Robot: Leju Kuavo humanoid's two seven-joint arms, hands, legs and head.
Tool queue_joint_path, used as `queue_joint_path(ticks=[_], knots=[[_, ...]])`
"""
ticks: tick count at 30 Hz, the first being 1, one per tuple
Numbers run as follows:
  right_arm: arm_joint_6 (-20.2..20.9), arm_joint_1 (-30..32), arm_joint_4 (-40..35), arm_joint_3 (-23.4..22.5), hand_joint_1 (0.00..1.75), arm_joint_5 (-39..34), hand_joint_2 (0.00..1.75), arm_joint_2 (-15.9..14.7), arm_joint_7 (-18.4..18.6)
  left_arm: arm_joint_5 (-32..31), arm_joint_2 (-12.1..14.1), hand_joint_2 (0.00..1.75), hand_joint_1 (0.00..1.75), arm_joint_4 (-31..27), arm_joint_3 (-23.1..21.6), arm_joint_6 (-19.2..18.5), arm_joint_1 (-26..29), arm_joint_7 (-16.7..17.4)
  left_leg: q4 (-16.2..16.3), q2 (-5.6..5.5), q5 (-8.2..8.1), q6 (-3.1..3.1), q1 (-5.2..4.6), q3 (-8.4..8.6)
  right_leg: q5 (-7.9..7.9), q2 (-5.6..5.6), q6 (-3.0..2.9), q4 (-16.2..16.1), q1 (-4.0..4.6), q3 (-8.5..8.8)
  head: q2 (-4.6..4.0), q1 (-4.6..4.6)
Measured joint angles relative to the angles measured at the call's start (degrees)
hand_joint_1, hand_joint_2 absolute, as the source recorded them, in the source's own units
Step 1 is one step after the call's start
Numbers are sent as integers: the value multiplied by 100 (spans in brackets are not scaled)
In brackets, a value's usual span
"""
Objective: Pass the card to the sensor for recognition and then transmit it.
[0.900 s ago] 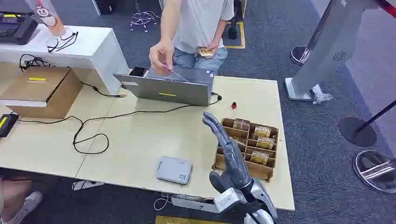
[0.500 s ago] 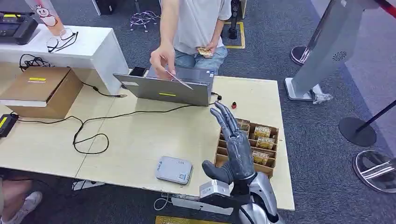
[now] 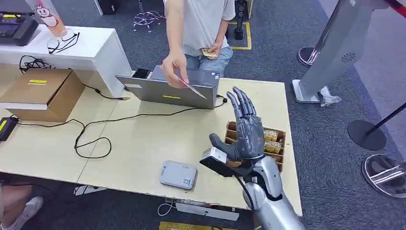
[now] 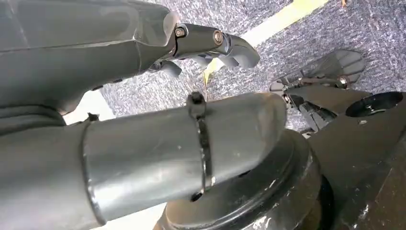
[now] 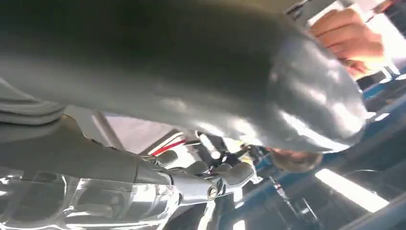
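A person behind the table holds out a thin card (image 3: 194, 89) in one hand (image 3: 174, 67), over the grey laptop (image 3: 168, 91). My right hand (image 3: 243, 130) is raised above the wooden box (image 3: 279, 148), fingers spread and pointing up, holding nothing. It is a short way right of and below the card, not touching it. The sensor, a flat grey device (image 3: 178, 174), lies near the table's front edge, left of my right arm. In the right wrist view the person's hand (image 5: 349, 40) shows past my thumb. My left hand (image 4: 210, 45) hangs over the carpet with nothing in it.
The wooden box holds several small packets. A black cable (image 3: 93, 139) loops across the table's left half. A cardboard box (image 3: 45, 93) sits at the left and a white counter (image 3: 72, 48) behind it. Stanchion bases (image 3: 366, 135) stand on the carpet to the right.
My right hand has moved toward the far side, turning upright over the wooden box. The person's hand has brought the card lower and further right, closer to my hand.
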Motion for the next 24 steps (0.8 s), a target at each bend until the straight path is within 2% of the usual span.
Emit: queue_joint_path(ticks=[24], knots=[[-77, -352, 589, -125, 0, 402, 175, 186, 214, 87, 42, 0, 0, 4, -202, -4, -73, 46, 0, 0, 0, 0, 0, -1, 0, 0, 0, 0, 0, -1, 0, 0]])
